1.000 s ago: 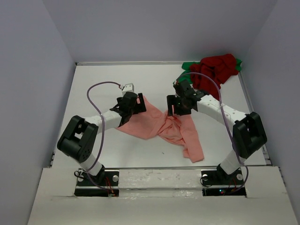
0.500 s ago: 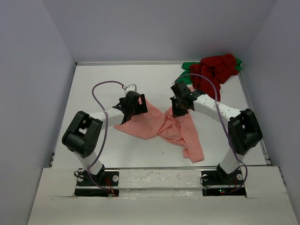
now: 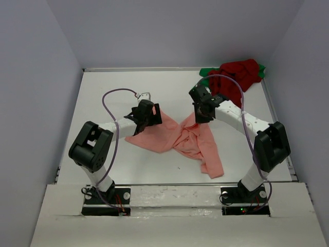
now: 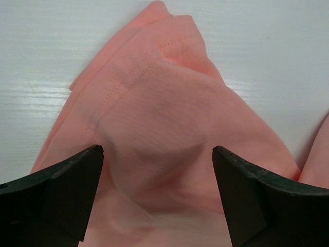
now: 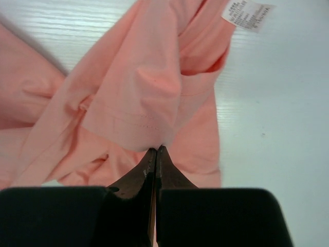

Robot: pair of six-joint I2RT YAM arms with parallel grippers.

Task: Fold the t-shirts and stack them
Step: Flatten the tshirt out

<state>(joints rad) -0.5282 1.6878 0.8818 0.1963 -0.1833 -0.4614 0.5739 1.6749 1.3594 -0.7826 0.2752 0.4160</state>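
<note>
The salmon-pink t-shirt [image 3: 169, 138] lies crumpled and twisted in the middle of the white table. My left gripper [image 3: 146, 115] hovers over its left part, open, with pink cloth [image 4: 159, 113] below the wide gap between the jaws [image 4: 158, 152]. My right gripper [image 3: 201, 111] is shut on a hemmed fold of the same shirt [image 5: 139, 87], pinched at the very tips [image 5: 156, 149] and pulled up a little. The dark red t-shirt [image 3: 235, 76] is bunched at the back right, on top of the green t-shirt [image 3: 207, 72], of which only the edges show.
White walls close the table [image 3: 113, 92] in on the left, back and right. A purple cable loops over each arm. The pink shirt's white label [image 5: 248, 15] lies turned out near its hem.
My right gripper has closed on the pink shirt's fold and drawn it slightly toward the back. The left arm shifted a little right, and its gripper stayed open.
</note>
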